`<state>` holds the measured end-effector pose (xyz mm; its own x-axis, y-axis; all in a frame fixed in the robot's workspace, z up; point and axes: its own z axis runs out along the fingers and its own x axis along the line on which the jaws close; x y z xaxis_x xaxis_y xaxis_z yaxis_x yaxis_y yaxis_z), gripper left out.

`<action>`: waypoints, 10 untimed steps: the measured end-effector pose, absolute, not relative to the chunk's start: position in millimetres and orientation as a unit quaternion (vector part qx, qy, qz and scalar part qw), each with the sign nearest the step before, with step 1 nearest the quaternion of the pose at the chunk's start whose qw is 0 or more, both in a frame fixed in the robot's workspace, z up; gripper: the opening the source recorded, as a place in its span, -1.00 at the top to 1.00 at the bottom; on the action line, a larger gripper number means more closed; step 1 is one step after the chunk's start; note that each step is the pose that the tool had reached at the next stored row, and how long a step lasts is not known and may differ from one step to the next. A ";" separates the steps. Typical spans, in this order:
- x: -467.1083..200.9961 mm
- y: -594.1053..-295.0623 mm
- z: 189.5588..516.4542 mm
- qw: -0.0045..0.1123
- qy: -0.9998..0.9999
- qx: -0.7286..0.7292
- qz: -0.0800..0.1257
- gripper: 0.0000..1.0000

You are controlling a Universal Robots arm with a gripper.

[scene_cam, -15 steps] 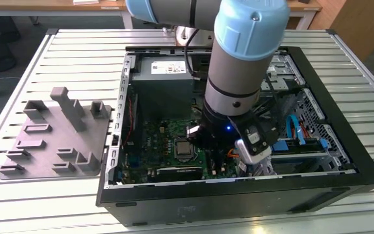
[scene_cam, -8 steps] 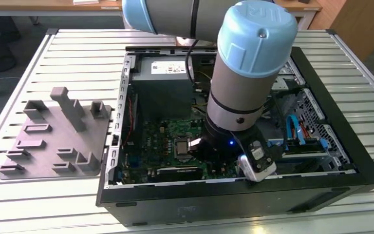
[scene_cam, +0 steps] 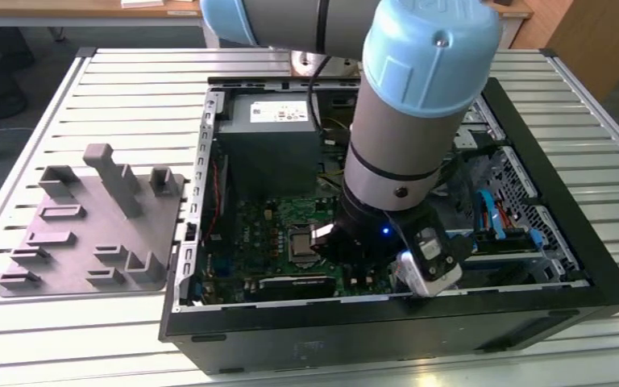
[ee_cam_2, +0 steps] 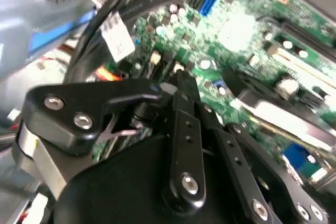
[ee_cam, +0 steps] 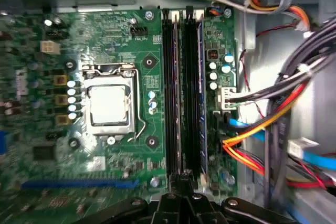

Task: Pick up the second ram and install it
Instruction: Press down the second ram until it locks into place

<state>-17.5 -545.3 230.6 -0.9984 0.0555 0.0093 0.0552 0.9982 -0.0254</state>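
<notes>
My gripper [scene_cam: 342, 246] is down inside the open computer case [scene_cam: 567, 266], just above the motherboard [ee_cam: 147, 66]. In the first wrist view its fingertips [ee_cam: 184, 179] are pinched together over one end of the long memory slots [ee_cam: 170, 93]. The second ram [ee_cam: 190, 93], a thin dark blue-green stick, stands on edge in a slot and runs away from the fingertips. I cannot tell whether the fingers touch it. In the second wrist view the black gripper [ee_cam_2: 181, 85] and its linkage hang close over the green board.
Another thin stick with a blue edge [ee_cam: 200, 93] stands in the neighbouring slot. The processor socket [ee_cam: 107, 106] lies beside the slots. Orange, black and blue cables [ee_cam: 273, 129] crowd the other side. A grey holder fixture [scene_cam: 94, 226] lies on the slatted table at the exterior view's left.
</notes>
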 end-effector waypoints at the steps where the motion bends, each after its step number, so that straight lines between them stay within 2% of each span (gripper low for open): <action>1: -17.5 -545.3 235.0 0.005 -1.000 -0.028 0.012 0.80; 10: -17.4 -514.0 238.1 0.005 -1.000 -0.028 0.011 0.80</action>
